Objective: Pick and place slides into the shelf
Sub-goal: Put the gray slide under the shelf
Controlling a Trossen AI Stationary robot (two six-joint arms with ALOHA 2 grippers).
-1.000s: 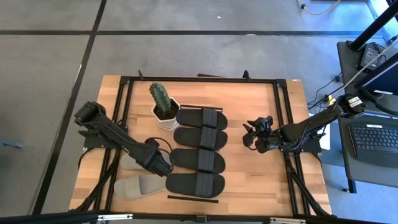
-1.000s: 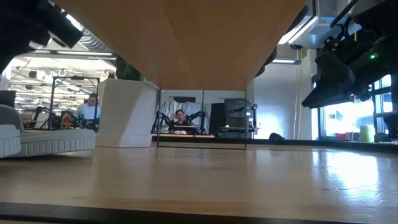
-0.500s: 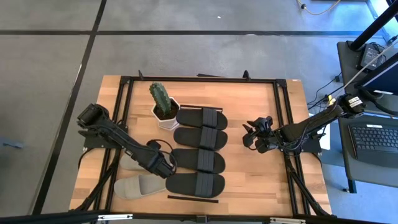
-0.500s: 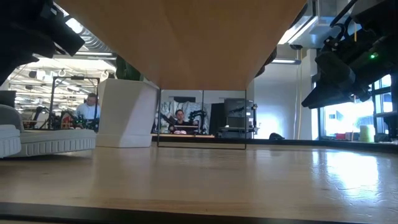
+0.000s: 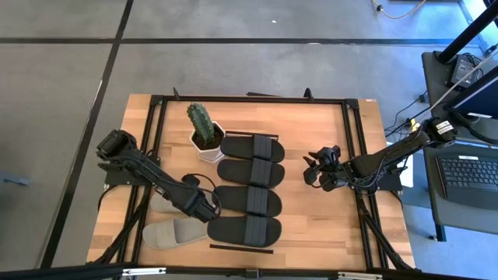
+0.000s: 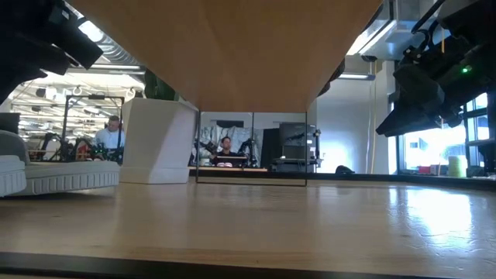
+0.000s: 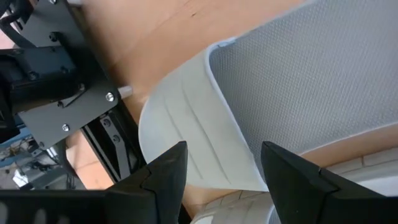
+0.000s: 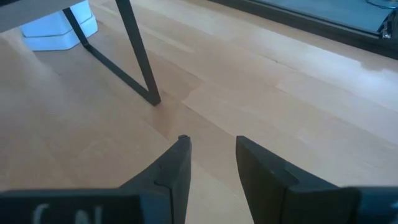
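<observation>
four black slides (image 5: 250, 185) lie in a column on the shelf (image 5: 247, 187) mid-worktop, the shelf mostly hidden under them, thin black bar (image 5: 241, 248) showing at the near end. two grey-beige slides sit left of the column: one (image 5: 173, 232) flat near the front edge, the other (image 7: 298, 93) under the left gripper (image 5: 204, 207). left jaws are parted, hovering above that slide, not clamped on it. right gripper (image 5: 317, 170) hangs over bare worktop (image 8: 261, 81) right of the shelf, jaws slightly apart, holding nothing. potted cactus (image 5: 204, 132) stands by the far slide.
</observation>
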